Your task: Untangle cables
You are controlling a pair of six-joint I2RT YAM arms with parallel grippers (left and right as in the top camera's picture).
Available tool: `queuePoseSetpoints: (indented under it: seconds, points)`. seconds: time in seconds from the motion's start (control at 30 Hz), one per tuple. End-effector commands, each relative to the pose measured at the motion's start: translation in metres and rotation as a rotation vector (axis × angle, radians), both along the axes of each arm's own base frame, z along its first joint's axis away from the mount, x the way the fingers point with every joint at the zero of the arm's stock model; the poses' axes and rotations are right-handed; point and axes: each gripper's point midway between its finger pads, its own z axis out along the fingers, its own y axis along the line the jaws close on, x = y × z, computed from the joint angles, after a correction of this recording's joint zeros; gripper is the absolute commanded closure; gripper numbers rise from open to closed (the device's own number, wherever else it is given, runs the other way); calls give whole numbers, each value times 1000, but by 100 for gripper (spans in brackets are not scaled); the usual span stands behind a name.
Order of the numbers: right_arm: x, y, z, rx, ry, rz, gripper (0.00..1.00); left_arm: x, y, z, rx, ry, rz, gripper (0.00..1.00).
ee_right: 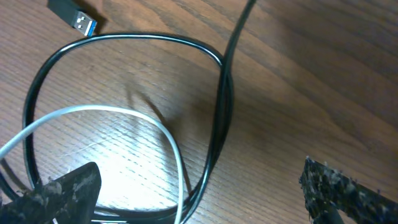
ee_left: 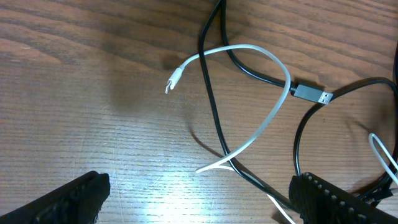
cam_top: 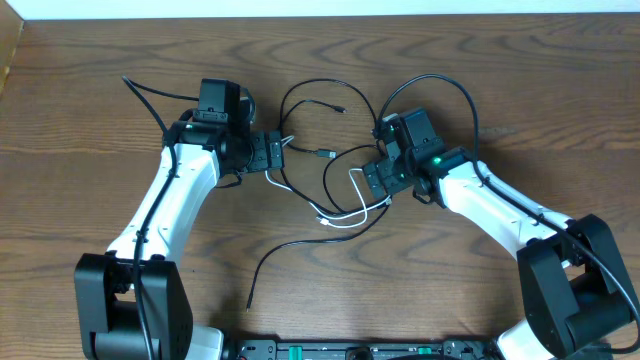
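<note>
Barely begun by my judgement: left claw [cam_top: 282, 152] and right claw [cam_top: 368, 182] both gape wide, holding nothing, while the white cable [ee_left: 288, 84] and black cables [ee_left: 211, 99] lie crossed between and beneath them on the bench [cam_top: 80, 150].

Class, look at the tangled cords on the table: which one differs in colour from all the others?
The white cable. It is the only pale cord in the tangle, and the black cables crossing it are all dark.
</note>
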Motion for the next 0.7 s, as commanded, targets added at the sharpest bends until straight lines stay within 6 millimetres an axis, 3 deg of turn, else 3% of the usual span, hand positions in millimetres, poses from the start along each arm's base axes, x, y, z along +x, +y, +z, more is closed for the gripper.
queuePoseSetpoints:
  seconds: [0.0,0.17,0.43,0.67]
  points:
    - [-5,11,3,19,-6,36,1,1,-1,1,-15,4,9,2]
    - [-12,25,4,41,-2,73,1,1,-1,1,-15,4,9,2]
    - [-45,80,15,229,74,253,1,1,-1,1,-15,4,9,2]
    - [-51,95,17,216,38,290,1,1,-1,1,-15,4,9,2]
